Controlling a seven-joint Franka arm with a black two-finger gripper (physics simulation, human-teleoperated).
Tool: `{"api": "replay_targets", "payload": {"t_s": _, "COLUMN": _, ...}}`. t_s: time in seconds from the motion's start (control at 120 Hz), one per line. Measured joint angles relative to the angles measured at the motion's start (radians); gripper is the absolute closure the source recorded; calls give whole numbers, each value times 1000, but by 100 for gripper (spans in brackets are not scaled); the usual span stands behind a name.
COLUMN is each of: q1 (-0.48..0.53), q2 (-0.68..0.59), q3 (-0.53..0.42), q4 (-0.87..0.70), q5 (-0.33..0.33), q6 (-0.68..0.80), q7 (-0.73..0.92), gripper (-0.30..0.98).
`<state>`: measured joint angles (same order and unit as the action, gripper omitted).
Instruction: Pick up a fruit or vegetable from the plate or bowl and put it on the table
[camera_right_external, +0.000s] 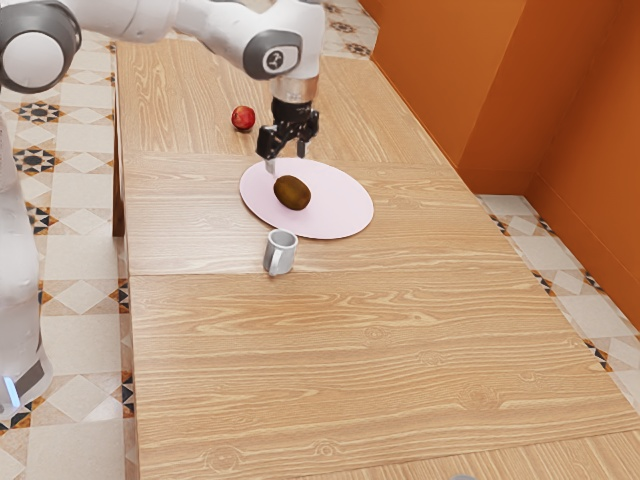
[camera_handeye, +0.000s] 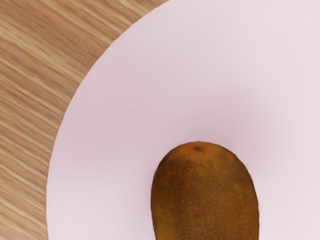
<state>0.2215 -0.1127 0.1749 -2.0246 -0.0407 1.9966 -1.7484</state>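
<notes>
Brown kiwi (camera_right_external: 292, 193) lies seemingly beneath the claw (camera_right_external: 286, 162).

It's bright in here: a pale sheen lies near one long edge of the desk (camera_right_external: 350, 380), and soft shadow dims the plate (camera_handeye: 110, 110) beside the kiwi (camera_handeye: 205, 195).

One table (camera_right_external: 400, 350) is bearing one pink plate (camera_right_external: 345, 215), which is holding one brown kiwi (camera_right_external: 292, 193). In the exterior view, one grey mug (camera_right_external: 281, 253) is standing at the plate's seven o'clock and one red apple (camera_right_external: 243, 118) is resting at its eleven; one unidentifiable grey thing (camera_right_external: 462, 477) is showing at the view's five o'clock edge.
</notes>
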Motion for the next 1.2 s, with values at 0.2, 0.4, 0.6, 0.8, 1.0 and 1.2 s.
{"api": "replay_targets", "payload": {"t_s": 0.2, "q1": -10, "q2": 51, "q3": -2, "q4": -2, "q5": -6, "q6": 59, "q7": 42, "gripper": 0}}
{"api": "replay_targets", "payload": {"t_s": 0.4, "q1": -1, "q2": 107, "q3": -2, "q4": 3, "q5": -29, "q6": 101, "q7": 74, "gripper": 0}}
{"api": "replay_targets", "payload": {"t_s": 0.6, "q1": 9, "q2": 152, "q3": -2, "q4": 15, "q5": -51, "q6": 133, "q7": 99, "gripper": 0}}
{"api": "replay_targets", "payload": {"t_s": 0.8, "q1": 13, "q2": 190, "q3": -2, "q4": 24, "q5": -67, "q6": 153, "q7": 117, "gripper": 0}}
{"api": "replay_targets", "payload": {"t_s": 1.0, "q1": 14, "q2": 210, "q3": -2, "q4": 22, "q5": -96, "q6": 170, "q7": 131, "gripper": 0}}
{"api": "replay_targets", "payload": {"t_s": 1.2, "q1": 14, "q2": 212, "q3": -2, "q4": 20, "q5": -155, "q6": 179, "q7": 136, "gripper": 32}}
